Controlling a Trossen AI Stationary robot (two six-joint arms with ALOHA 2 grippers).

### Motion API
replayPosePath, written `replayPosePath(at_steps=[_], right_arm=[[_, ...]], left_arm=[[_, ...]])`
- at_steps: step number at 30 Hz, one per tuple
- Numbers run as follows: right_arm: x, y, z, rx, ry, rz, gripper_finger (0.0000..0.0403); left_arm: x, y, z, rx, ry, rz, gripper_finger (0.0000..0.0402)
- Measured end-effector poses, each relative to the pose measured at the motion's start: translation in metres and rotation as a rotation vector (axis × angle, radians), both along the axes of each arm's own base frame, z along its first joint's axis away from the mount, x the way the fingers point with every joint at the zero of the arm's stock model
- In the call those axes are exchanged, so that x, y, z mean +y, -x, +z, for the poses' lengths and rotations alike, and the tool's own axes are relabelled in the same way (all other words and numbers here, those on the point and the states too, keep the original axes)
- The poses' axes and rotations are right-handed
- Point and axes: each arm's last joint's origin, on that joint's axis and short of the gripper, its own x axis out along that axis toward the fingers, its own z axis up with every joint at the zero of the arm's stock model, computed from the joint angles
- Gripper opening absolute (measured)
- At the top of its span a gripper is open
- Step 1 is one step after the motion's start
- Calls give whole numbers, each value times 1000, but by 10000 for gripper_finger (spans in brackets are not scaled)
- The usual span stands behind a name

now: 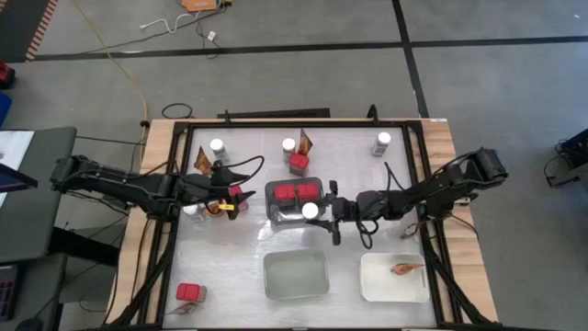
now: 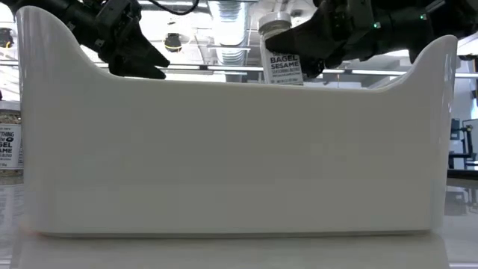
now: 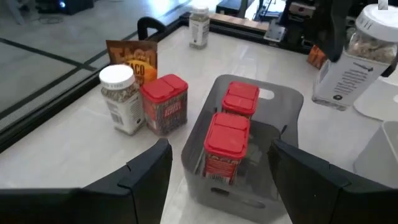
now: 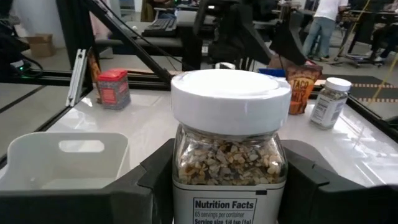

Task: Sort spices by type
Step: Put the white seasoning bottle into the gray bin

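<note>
Two red boxes (image 1: pixel 295 193) sit in the grey tray (image 1: pixel 273 210); right gripper (image 1: pixel 323 211) clamps a jar (image 1: pixel 310 211) beside it and may drop it there, while left gripper (image 1: pixel 241 199) hangs open.

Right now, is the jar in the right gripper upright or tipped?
Upright. The jar sits between the right gripper fingers with its white lid on top, and the low view shows its label reading level.

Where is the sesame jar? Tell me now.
In the high view, the sesame jar sits mid-table, clamped in the right end effector, beside the grey tray holding two red containers.
</note>
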Motion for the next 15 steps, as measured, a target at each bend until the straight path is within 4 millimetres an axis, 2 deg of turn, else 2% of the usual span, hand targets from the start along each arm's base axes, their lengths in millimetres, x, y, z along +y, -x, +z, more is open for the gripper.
replayPosePath(at_steps=[6, 10, 15], right_arm=[[-10, -2, -1, 14, -58, -43, 221], [-19, -2, -5, 51, -89, -83, 221], [-22, -2, -6, 60, -93, -97, 221]], left_arm=[[-2, -3, 14, -39, 15, -43, 240], [-3, -5, 36, -89, 9, -106, 231], [-7, -20, 64, -87, 16, -183, 223]])
